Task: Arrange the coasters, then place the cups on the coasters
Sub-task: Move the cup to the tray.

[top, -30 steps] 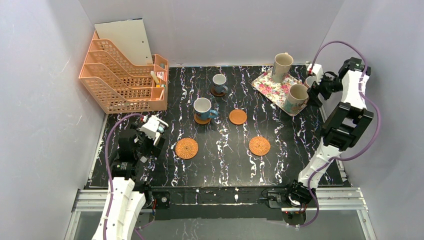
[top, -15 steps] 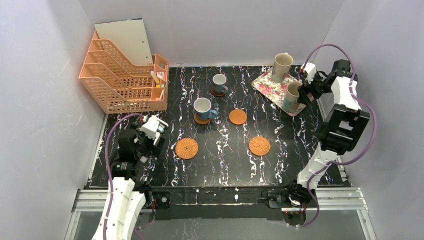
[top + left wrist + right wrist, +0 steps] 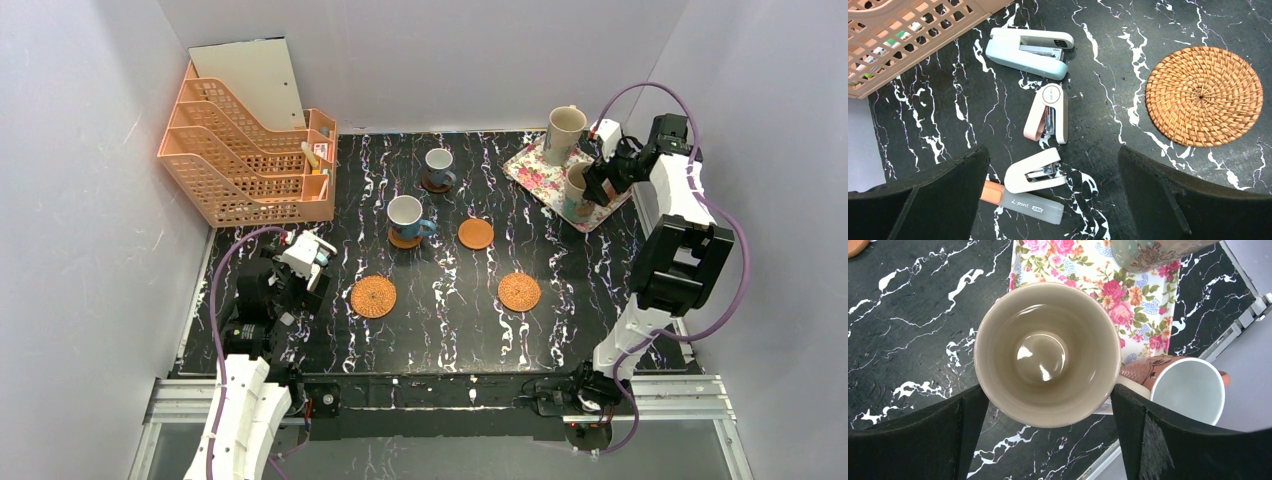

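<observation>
Two woven coasters (image 3: 373, 296) (image 3: 519, 291) and one smooth brown coaster (image 3: 476, 234) lie bare on the black marble table. Two blue cups (image 3: 405, 215) (image 3: 438, 163) each stand on a coaster. On the floral tray (image 3: 545, 175) stand a tall beige cup (image 3: 563, 133) and a second beige cup (image 3: 1047, 352). My right gripper (image 3: 1048, 407) is open, its jaws on either side of that second cup's rim. A brownish-orange cup (image 3: 1188, 387) stands just inside the tray's edge. My left gripper (image 3: 1052, 157) hangs open over some staplers, left of a woven coaster (image 3: 1204, 95).
An orange mesh file rack (image 3: 250, 150) fills the back left corner. Below my left gripper lie a blue stapler (image 3: 1028, 45), a pink one (image 3: 1048, 115), a white one (image 3: 1035, 172) and a marker (image 3: 1023, 202). Grey walls close in on both sides.
My right gripper has swung left from the table's right edge to over the tray, and now straddles the front beige cup. The left arm has not moved.
</observation>
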Controlling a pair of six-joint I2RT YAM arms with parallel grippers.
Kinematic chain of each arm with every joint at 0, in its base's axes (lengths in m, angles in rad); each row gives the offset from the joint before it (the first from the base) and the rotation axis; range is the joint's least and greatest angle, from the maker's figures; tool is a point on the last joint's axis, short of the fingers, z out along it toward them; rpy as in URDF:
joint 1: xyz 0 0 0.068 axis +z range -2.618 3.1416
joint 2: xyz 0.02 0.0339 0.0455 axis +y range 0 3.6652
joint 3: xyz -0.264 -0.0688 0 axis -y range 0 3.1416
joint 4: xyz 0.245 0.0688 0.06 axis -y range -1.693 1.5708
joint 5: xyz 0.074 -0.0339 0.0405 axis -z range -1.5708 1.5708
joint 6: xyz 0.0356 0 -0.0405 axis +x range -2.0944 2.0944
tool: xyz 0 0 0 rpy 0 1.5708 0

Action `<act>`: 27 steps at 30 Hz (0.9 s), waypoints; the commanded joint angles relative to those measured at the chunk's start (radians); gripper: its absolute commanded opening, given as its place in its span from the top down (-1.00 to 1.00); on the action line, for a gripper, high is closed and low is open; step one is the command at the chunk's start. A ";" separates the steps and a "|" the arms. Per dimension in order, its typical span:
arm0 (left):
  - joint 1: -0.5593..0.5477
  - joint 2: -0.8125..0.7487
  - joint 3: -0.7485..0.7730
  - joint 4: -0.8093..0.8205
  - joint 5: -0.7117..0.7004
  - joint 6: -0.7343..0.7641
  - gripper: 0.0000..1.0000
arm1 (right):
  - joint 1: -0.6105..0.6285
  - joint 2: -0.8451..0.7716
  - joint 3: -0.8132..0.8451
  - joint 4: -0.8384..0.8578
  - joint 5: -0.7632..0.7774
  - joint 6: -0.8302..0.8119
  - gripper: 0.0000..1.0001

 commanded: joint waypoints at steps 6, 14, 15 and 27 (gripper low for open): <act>0.004 -0.004 0.003 -0.002 0.008 0.002 -0.96 | 0.019 -0.053 -0.037 0.013 0.033 0.003 -0.97; 0.003 -0.001 0.003 -0.001 0.013 0.005 -0.96 | 0.021 -0.094 -0.100 0.021 0.066 -0.040 -0.96; 0.003 -0.001 0.003 -0.002 0.013 0.005 -0.96 | 0.021 -0.091 -0.096 0.005 0.062 -0.046 -0.96; 0.003 0.007 0.004 -0.002 0.013 0.005 -0.96 | 0.055 -0.054 -0.070 -0.020 0.076 0.098 -0.60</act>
